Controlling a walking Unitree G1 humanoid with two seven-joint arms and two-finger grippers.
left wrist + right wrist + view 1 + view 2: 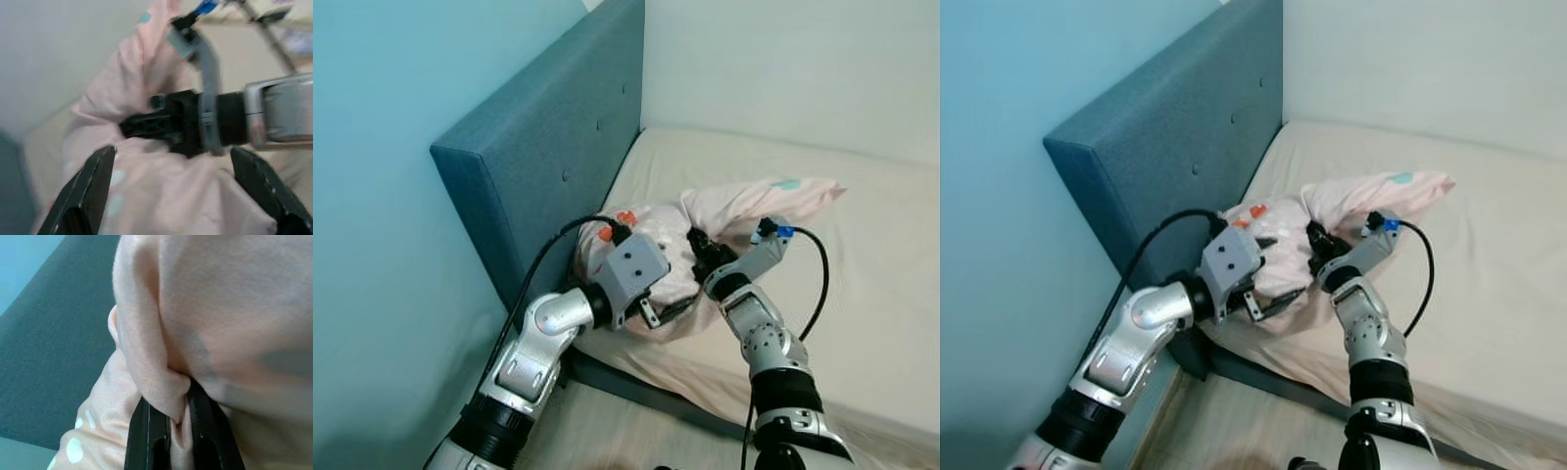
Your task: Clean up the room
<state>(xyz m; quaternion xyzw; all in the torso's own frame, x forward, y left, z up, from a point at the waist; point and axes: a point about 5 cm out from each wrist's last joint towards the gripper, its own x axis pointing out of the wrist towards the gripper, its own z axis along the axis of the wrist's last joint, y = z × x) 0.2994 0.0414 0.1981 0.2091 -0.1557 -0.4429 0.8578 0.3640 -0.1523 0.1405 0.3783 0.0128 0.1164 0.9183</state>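
Pink cloth, a bunched pillow, is seen on the mattress close to the teal headboard, near the middle of the head views. It is not yet laid flat, so the tidying is judged barely begun. A fold is pinched between the nearly closed fingers of the right gripper. The left gripper is held with its fingers spread wide, around the cloth without clamping it.
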